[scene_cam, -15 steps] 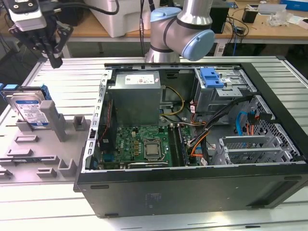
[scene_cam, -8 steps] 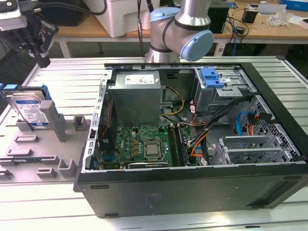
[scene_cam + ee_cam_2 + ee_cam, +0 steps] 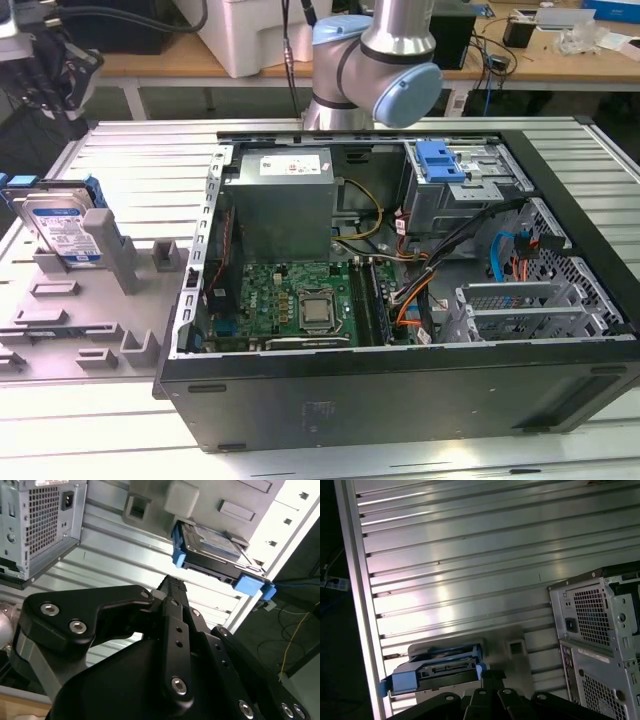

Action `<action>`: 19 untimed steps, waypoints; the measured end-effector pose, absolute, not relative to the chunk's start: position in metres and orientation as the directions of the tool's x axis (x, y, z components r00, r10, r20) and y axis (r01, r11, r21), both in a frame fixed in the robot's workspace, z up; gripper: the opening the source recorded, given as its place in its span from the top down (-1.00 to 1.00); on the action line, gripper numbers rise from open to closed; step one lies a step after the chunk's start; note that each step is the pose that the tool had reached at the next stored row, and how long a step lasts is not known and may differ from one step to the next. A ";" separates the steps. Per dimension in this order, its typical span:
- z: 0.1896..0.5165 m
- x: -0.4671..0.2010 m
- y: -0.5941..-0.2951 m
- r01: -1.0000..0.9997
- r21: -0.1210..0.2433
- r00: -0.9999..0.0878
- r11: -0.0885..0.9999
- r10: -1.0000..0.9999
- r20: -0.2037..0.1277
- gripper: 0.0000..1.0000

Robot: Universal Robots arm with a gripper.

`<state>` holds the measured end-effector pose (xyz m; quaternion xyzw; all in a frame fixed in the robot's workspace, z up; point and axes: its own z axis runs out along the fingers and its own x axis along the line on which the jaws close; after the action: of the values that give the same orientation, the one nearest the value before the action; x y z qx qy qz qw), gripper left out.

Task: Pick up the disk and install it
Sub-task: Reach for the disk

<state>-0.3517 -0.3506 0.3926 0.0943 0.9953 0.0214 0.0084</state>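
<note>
One disk (image 3: 210, 542) standing upright in grey holder (image 3: 112, 250), just ahead of gripper (image 3: 172, 586), untouched; gripper hovering over tabletop (image 3: 470, 555), jaws together, empty.

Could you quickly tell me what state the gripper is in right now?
Gripper: closed, holding nothing; the disk stands apart in its grey holder.

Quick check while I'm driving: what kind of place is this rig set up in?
Probably a robotics lab or test workshop: an open computer case sits on a slatted aluminium table, the disk stands in a grey fixture, and cluttered workbenches run behind.
</note>
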 end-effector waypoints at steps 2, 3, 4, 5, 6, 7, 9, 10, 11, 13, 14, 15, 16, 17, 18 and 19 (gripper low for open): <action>0.393 -0.364 -0.348 0.187 0.044 -0.982 0.981 0.188 -0.011 0.79; 0.393 -0.366 -0.347 0.188 0.044 -0.982 0.981 0.188 -0.010 0.79; 0.393 -0.370 -0.346 0.187 0.044 -0.982 0.981 0.188 -0.009 0.79; 0.393 -0.372 -0.345 0.187 0.043 -0.982 0.981 0.188 -0.009 0.79; 0.393 -0.374 -0.344 0.186 0.043 -0.982 0.982 0.186 -0.008 0.79; 0.393 -0.375 -0.344 0.184 0.043 -0.983 0.982 0.185 -0.007 0.79; 0.393 -0.378 -0.341 0.179 0.043 -0.984 0.983 0.179 -0.007 0.79; 0.393 -0.379 -0.341 0.176 0.043 -0.984 0.983 0.177 -0.007 0.79; 0.393 -0.380 -0.340 0.172 0.043 -0.985 0.984 0.173 -0.007 0.79; 0.393 -0.382 -0.338 0.165 0.043 -0.986 0.985 0.165 -0.006 0.79; 0.393 -0.384 -0.337 0.159 0.043 -0.987 0.986 0.159 -0.006 0.79; 0.393 -0.387 -0.335 0.157 0.043 -0.988 0.987 0.157 -0.006 0.79; 0.393 -0.391 -0.335 0.156 0.043 -0.988 0.987 0.157 -0.006 0.79; 0.393 -0.396 -0.335 0.156 0.043 -0.988 0.987 0.157 -0.006 0.79; 0.393 -0.404 -0.335 0.156 0.043 -0.988 0.987 0.157 -0.006 0.79; 0.393 -0.411 -0.335 0.156 0.043 -0.988 0.987 0.156 -0.006 0.79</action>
<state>-0.4111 -0.3347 0.3926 0.0783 0.9967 0.0212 0.0049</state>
